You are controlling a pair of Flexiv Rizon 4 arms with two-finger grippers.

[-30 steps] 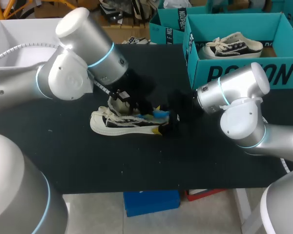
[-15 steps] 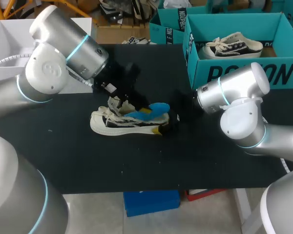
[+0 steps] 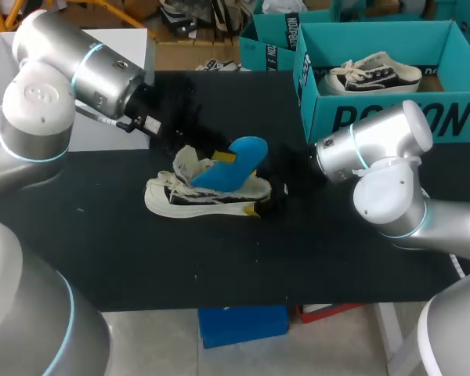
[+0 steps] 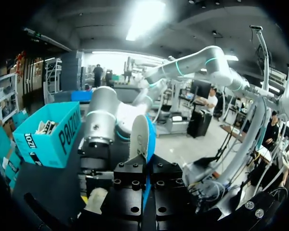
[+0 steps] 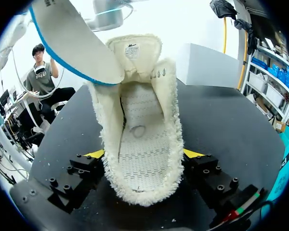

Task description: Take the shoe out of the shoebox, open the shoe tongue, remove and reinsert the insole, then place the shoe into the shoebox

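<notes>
We're on the insole step. Our right end effector (image 5: 143, 155) is clamped across the heel of the shoe (image 3: 204, 196), one yellow tip pressed into the fleecy collar on each side. That pins the shoe on the table (image 3: 219, 266), well apart from the teal shoebox (image 3: 376, 117), where a second shoe (image 3: 372, 76) sits. Our left end effector (image 4: 145, 167) is closed tight on the edge of the blue insole (image 3: 231, 163) near its middle, and the rest rises above the shoe's opening. In the right wrist view the insole looks clear of the shoe, hanging over the tongue (image 5: 135, 50), which stands pulled wide open.

So we judge removal about done and reinsertion next. To do it well, we want the heel grip firm so the shoe doesn't skid. We aim the insole's front end low down the throat toward the toe, at a shallow angle, so it slides under the tongue instead of buckling on the fleece. We let go only once it lies flat.
</notes>
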